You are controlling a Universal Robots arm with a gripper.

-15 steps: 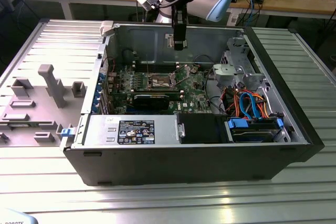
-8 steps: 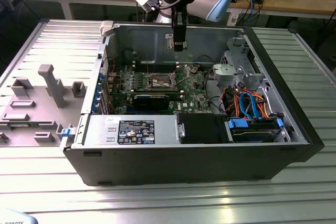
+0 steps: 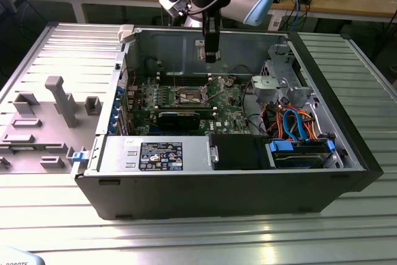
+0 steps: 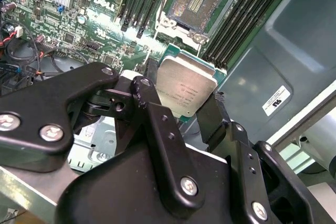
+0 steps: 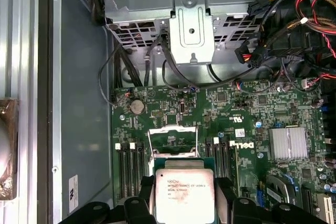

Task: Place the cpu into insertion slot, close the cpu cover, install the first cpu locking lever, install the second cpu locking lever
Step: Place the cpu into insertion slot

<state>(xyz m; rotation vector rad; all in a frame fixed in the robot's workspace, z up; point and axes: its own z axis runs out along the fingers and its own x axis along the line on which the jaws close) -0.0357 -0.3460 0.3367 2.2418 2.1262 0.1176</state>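
Note:
My gripper (image 3: pixel 211 56) hangs inside the open computer case, shut on the cpu (image 4: pixel 186 92), a flat square chip with a dull silver top. Both wrist views show the black fingers (image 5: pixel 145 198) pressing on two opposite edges of the cpu (image 5: pixel 185 192). The insertion slot (image 4: pixel 198 1) lies on the green board below and a little ahead of the chip, its dark centre uncovered. In the first wrist view a thin silvery frame, the cpu cover (image 5: pixel 173 129), stands at the slot (image 5: pixel 173 141). In the exterior view the slot (image 3: pixel 189 95) is lower than the gripper and towards that view's left.
Black memory slots (image 5: pixel 128 169) flank the socket on both sides. A long black card (image 3: pixel 178 118) lies in front of it. A metal drive cage (image 3: pixel 282 82) with orange and blue cables fills the case's right in the exterior view. A grey fixture plate (image 3: pixel 43 122) sits outside, left.

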